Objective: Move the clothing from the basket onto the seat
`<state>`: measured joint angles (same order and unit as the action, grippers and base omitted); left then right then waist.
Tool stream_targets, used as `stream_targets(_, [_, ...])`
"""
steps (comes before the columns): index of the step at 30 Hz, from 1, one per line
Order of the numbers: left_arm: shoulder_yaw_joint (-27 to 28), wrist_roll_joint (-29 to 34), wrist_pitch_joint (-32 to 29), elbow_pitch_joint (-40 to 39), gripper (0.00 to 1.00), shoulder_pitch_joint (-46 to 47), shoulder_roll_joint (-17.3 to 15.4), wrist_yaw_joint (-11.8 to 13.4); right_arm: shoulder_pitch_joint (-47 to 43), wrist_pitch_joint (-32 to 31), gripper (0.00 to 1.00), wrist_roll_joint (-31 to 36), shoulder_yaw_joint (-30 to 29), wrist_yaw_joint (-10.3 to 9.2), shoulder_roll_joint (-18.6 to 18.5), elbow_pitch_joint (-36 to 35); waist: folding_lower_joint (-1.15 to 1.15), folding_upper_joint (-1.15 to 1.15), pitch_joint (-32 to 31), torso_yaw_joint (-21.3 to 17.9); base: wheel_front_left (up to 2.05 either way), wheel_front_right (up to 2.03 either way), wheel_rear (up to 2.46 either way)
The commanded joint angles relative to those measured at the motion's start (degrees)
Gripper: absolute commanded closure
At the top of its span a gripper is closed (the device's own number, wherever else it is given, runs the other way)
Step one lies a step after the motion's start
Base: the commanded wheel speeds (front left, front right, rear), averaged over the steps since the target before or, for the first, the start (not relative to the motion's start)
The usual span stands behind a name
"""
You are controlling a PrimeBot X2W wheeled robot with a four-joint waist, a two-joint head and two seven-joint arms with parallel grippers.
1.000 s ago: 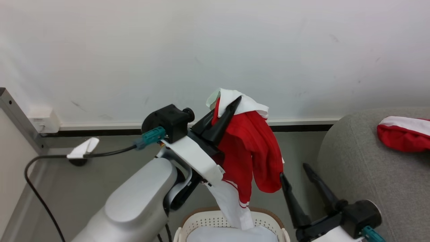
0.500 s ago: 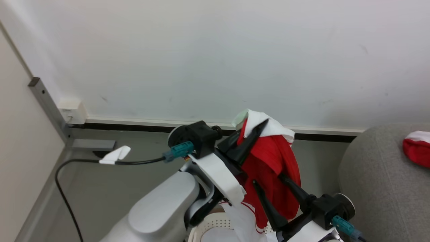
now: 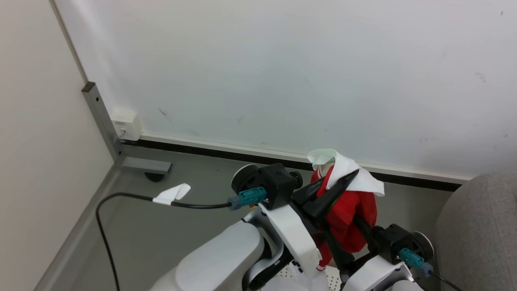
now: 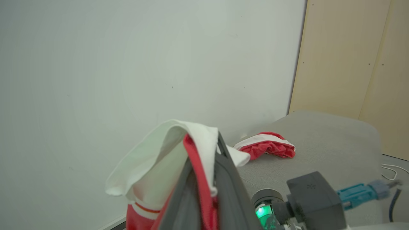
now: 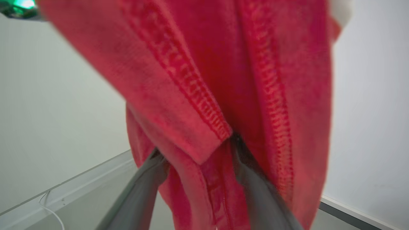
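Head view: clothing [image 3: 344, 218] (red, white) aloft

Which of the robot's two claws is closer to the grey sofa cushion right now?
Right. The right gripper straddles the hanging clothing low down, on the side towards the seat. The left gripper pinches the clothing's top, higher and farther from the seat.

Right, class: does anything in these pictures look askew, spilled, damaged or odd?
Nothing is spilled or damaged. The soft red-and-white sports garment hangs bunched from the shut left gripper, and the open right gripper straddles a fold of it.
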<state>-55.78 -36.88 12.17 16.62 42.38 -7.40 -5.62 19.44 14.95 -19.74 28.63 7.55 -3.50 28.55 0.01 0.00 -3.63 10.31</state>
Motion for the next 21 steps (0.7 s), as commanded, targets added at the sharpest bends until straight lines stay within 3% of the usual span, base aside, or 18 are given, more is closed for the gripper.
stream_targets(1, [0.04, -0.34, -0.04, -0.34, 1.0, -0.43, 0.01, -0.03, 0.97, 0.12, 1.0, -0.09, -0.07, -0.13, 0.04, 0.97, -0.01, 0.0, 0.03, 0.37, 0.0, 0.0, 0.0])
stream_targets(21, [0.94, -1.32, 0.62, 0.99, 1.0, -0.2, -1.67, 1.03, 0.72, 0.13, 1.0, -1.15, -0.46, -0.14, 0.57, 0.25, -0.01, 0.0, 0.91, -0.59, 0.0, 0.0, 0.0])
